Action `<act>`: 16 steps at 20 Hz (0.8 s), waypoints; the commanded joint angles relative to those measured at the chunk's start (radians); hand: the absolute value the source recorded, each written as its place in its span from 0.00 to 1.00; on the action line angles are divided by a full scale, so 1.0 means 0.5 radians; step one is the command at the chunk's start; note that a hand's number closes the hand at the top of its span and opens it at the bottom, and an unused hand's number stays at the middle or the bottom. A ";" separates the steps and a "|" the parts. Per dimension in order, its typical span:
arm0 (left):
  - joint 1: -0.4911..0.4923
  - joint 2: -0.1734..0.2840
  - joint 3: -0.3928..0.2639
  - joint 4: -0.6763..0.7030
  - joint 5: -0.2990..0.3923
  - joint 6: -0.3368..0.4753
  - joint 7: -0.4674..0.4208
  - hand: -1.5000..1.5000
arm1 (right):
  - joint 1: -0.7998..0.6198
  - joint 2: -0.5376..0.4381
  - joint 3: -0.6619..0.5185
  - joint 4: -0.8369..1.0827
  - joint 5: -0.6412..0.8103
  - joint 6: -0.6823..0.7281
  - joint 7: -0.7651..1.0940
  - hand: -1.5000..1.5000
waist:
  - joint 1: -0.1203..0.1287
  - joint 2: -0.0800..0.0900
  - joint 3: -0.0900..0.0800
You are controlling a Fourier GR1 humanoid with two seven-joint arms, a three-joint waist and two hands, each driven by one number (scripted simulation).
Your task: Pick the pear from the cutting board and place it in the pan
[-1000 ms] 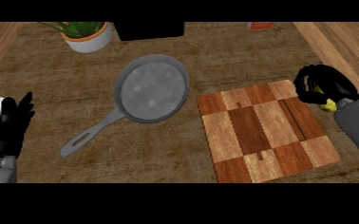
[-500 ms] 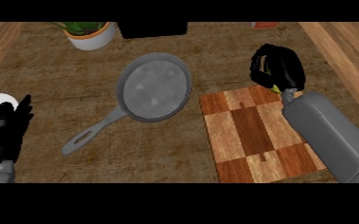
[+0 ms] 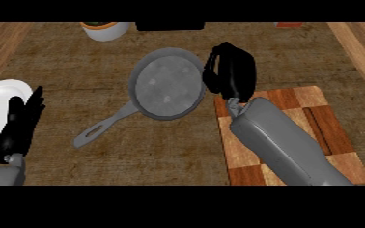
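Note:
The grey pan point(image 3: 169, 84) lies in the middle of the counter, its handle point(image 3: 103, 128) pointing to the lower left. My right hand point(image 3: 231, 72) hovers just beside the pan's right rim with its fingers curled into a fist. The pear does not show anywhere; the curled fingers hide what they hold. The checkered wooden cutting board point(image 3: 324, 121) lies at the right, partly covered by my right forearm, and its visible part has nothing on it. My left hand point(image 3: 21, 125) rests open at the left edge, fingers up.
A white plate point(image 3: 10, 92) peeks in at the left edge behind my left hand. A white pot with a plant point(image 3: 107, 30), a black object point(image 3: 170, 26) and a small red thing point(image 3: 288, 24) stand along the back.
My right hand has moved left from above the cutting board to the pan's right rim, staying curled. The view has shifted a little. The left hand stays resting.

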 commanded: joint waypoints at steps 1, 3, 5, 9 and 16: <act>-0.065 -0.079 -0.090 -0.088 -0.057 0.028 0.082 0.50 | -0.156 0.272 -0.038 0.107 0.245 -0.016 0.366 1.00 | 0.078 0.035 0.007; -0.116 -0.054 -0.056 -0.007 -0.050 -0.003 0.059 0.50 | -0.306 0.376 -0.176 0.367 0.212 -0.016 0.308 1.00 | 0.096 0.046 0.006; -0.083 -0.090 -0.052 -0.004 -0.068 0.002 -0.019 0.50 | -0.222 0.399 -0.263 0.461 0.198 -0.105 0.133 1.00 | 0.092 0.045 0.007; -0.159 -0.096 -0.072 -0.057 -0.107 0.022 0.056 0.50 | -0.379 0.433 -0.335 0.951 0.054 -0.309 -0.090 1.00 | 0.138 0.061 0.008; -0.239 -0.073 -0.073 -0.023 -0.084 -0.079 0.061 0.50 | -0.404 0.436 -0.325 1.371 -0.367 -0.575 -0.499 1.00 | 0.226 0.091 0.010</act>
